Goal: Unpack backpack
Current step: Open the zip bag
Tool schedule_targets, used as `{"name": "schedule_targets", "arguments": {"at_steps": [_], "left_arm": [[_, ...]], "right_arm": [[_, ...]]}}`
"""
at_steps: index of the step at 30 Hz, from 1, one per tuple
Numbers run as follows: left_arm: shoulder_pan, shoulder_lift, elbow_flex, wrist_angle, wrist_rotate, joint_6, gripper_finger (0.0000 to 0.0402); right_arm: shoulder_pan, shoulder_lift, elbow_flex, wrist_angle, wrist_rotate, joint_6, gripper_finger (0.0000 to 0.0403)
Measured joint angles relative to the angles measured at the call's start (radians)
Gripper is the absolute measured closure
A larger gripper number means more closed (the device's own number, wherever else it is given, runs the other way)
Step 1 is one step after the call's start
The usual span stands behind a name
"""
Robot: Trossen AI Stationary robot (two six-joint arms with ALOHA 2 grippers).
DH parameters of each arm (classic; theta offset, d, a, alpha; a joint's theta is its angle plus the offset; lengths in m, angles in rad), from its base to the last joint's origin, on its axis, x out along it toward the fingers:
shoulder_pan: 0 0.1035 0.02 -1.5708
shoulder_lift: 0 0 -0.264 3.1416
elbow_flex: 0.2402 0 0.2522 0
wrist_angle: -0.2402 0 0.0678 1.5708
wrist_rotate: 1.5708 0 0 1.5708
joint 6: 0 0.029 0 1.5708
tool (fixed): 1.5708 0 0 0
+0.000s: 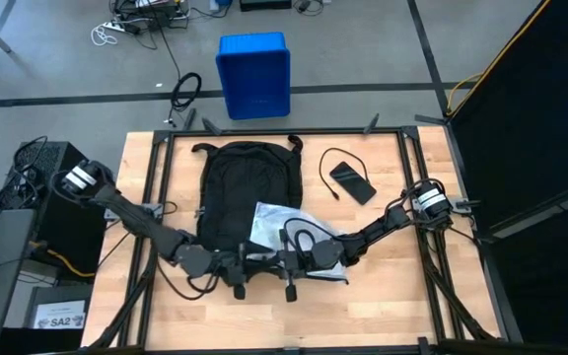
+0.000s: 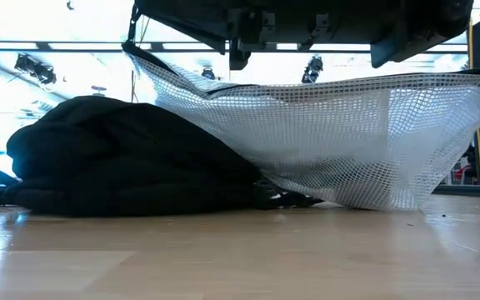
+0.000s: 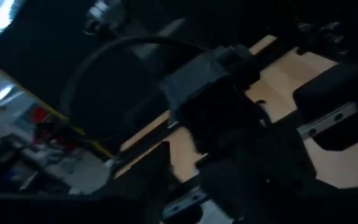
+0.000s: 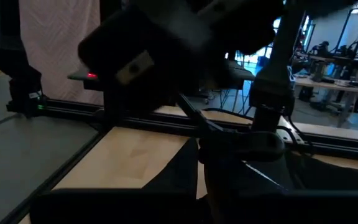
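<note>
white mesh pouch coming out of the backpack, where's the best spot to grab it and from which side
Probably the raised upper edge of the white mesh pouch, approached from above. In the low view that edge is held up under the arms while its body sags to the wooden table beside the large black fabric backpack, with the edge already pinched in the right gripper.

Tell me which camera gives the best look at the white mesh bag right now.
The low view: the white mesh bag hangs lifted, its lower part resting on the table beside the backpack. The high view shows only a pale patch between backpack and arms. Neither wrist view shows it clearly.
</note>
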Motion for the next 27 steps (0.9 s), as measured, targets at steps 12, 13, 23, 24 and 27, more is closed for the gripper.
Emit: {"name": "schedule_targets", "arguments": {"at_steps": [12, 13, 23, 24, 27], "left_arm": [[-0.089, -0.219, -0.094, -0.346, -0.096, -0.129, 0.0203], [-0.084, -0.241, -0.124, -0.329, -0.037, -0.13, 0.0205], [0.022, -0.309, -0.311, -0.18, 0.196, -0.184, 0.0213], [0.031, -0.305, -0.315, -0.179, 0.195, -0.186, 0.0213], [0.053, -0.304, -0.323, -0.179, 0.24, -0.188, 0.0213]], "right_arm": [[0.01, 0.0, 0.0, 0.004, -0.001, -0.009, 0.0403], [0.01, 0.0, -0.001, 0.006, -0.001, -0.009, 0.0403], [0.011, 0.0, -0.002, 0.053, -0.001, -0.046, 0.0403], [0.011, 0.0, -0.002, 0.054, -0.001, -0.05, 0.0403], [0.011, 0.0, -0.002, 0.059, -0.001, -0.051, 0.0403]]}}
